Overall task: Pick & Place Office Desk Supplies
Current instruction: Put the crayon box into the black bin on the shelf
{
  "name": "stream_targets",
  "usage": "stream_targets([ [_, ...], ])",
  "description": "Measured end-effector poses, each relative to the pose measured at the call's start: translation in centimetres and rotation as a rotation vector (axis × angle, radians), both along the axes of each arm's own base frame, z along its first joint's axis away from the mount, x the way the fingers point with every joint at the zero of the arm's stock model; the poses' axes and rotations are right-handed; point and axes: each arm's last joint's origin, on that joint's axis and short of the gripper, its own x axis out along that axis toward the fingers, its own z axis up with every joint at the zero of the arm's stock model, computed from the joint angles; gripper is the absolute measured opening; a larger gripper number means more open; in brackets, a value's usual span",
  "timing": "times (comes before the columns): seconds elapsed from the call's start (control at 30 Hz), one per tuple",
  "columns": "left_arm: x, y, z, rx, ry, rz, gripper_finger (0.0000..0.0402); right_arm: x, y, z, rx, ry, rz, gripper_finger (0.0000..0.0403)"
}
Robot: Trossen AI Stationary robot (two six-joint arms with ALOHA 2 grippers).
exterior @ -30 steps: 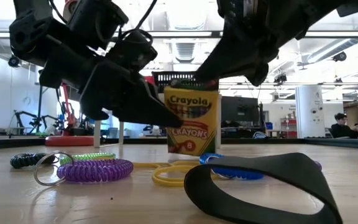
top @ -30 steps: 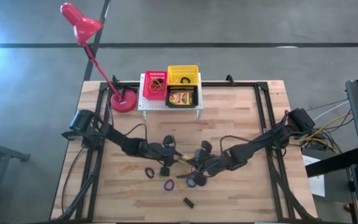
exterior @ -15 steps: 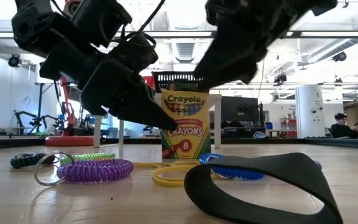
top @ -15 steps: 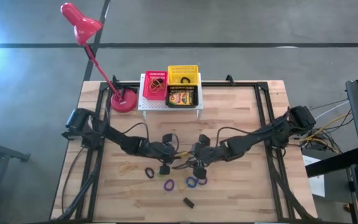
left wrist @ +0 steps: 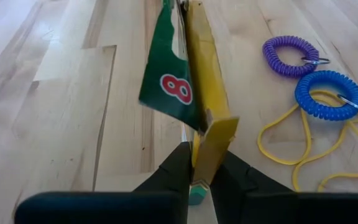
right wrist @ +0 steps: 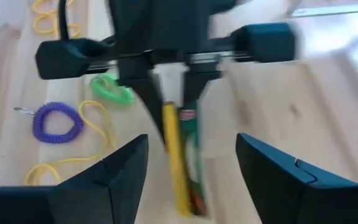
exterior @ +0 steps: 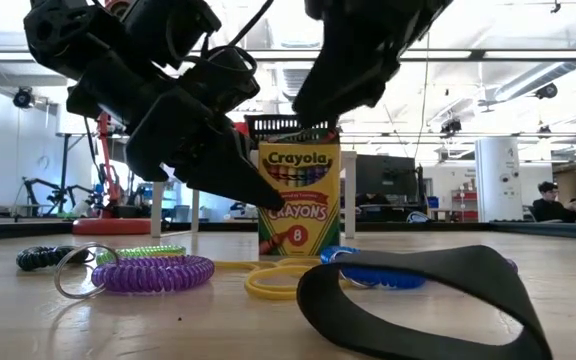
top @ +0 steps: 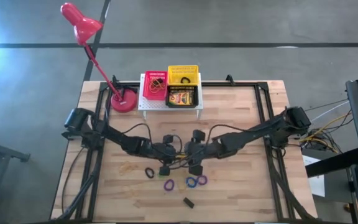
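**Left hand pinches a standing crayon box while the right hand hangs spread beside it**

A wooden tabletop (top: 241,118) fills the overhead view, with two dark arms reaching in from either side and meeting near its middle. At the far edge stands a red desk lamp (top: 89,37), and next to it a white rack (top: 169,102) holding a red basket (top: 155,84) and a yellow basket (top: 183,75), with a second crayon box (top: 181,98) lying in front of the yellow one.

In the middle of the tabletop a yellow-and-green Crayola crayon box (exterior: 299,197) stands upright. The left hand (left wrist: 202,171) has its two dark fingers pressed together on the box's open yellow flap. The right hand (right wrist: 191,168) hovers just beside and above the box with its fingers spread wide, touching nothing.

Nearer the front edge lie the smaller supplies: a wide black elastic band (exterior: 418,300), a purple coil loop (exterior: 153,273) on a metal ring, a blue coil loop (exterior: 373,272), a green coil loop (exterior: 138,253), a black coil loop (exterior: 40,257) and thin yellow rubber bands (exterior: 278,280). The black band sits alone closest to the front edge.
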Motion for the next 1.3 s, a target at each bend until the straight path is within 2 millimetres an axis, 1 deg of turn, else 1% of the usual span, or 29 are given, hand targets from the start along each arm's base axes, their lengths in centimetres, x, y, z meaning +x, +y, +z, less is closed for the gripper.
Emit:
stream_targets([
  [0.1, 0.0, 0.0, 0.0, 0.001, 0.000, 0.001, 0.0047, 0.4, 0.0, -1.5, 0.001, 0.040, 0.010, 0.0223],
  [0.2, -0.1, 0.0, 0.0, 0.002, 0.000, 0.002, 0.0047, 0.8, 0.0, -2.6, 0.012, 0.072, 0.030, 0.0210],
  [0.27, -0.1, 0.0, 0.0, 0.002, 0.000, 0.002, 0.0048, 1.1, 0.1, -3.1, 0.024, 0.077, 0.040, 0.0197],
  [0.37, -0.1, 0.0, 0.0, 0.013, 0.009, -0.005, 0.0058, 1.4, 0.2, -3.6, 0.030, 0.091, 0.033, 0.0167],
  [0.43, -0.5, 0.1, -0.6, 0.030, 0.055, -0.015, 0.0072, 1.4, 0.3, -3.7, 0.038, 0.090, 0.021, 0.0141],
  [0.5, -0.5, 0.1, -0.7, 0.036, 0.061, -0.017, 0.0092, 1.6, 0.3, -4.0, 0.049, 0.085, 0.006, 0.0112],
  [0.6, -0.4, 0.3, 0.3, 0.031, 0.034, -0.011, 0.0121, 1.5, 0.2, -4.6, 0.069, 0.084, -0.019, 0.0065],
  [0.67, -0.8, 0.5, 0.8, 0.038, 0.067, -0.011, 0.0139, 1.5, 0.3, -5.0, 0.092, 0.033, -0.030, 0.0035],
  [0.7, -1.1, 0.5, 1.4, 0.042, 0.080, -0.012, 0.0146, 1.3, 0.4, -5.2, 0.104, 0.013, -0.037, 0.0026],
  [0.8, -2.2, 0.8, 4.0, 0.049, 0.143, 0.005, 0.0161, 0.3, 0.6, -6.3, 0.134, -0.073, -0.100, 0.0027],
  [0.9, -4.1, 1.2, 6.2, 0.053, 0.197, 0.057, 0.0166, -0.9, 0.7, -7.3, 0.169, -0.184, -0.173, 0.0033],
  [0.97, -5.4, 1.4, 7.4, 0.071, 0.173, 0.095, 0.0165, -1.8, 0.8, -7.6, 0.169, -0.265, -0.201, 0.0033],
  [1.03, -6.8, 1.6, 8.1, 0.099, 0.128, 0.135, 0.0164, -2.4, 0.8, -7.1, 0.151, -0.384, -0.219, 0.0033],
  [1.1, -7.8, 1.8, 8.1, 0.099, 0.061, 0.173, 0.0164, -2.9, 0.4, -6.1, 0.112, -0.512, -0.245, 0.0034],
  [1.17, -8.8, 1.9, 7.5, 0.063, -0.017, 0.197, 0.0164, -3.1, -0.5, -5.2, 0.071, -0.623, -0.294, 0.0035],
  [1.23, -9.4, 1.9, 6.8, 0.015, -0.123, 0.199, 0.0164, -3.0, -1.9, -4.4, 0.030, -0.694, -0.329, 0.0034],
  [1.3, -10.2, 2.1, 5.6, -0.011, -0.193, 0.199, 0.0164, -2.8, -3.1, -2.9, 0.022, -0.787, -0.352, 0.0034],
])
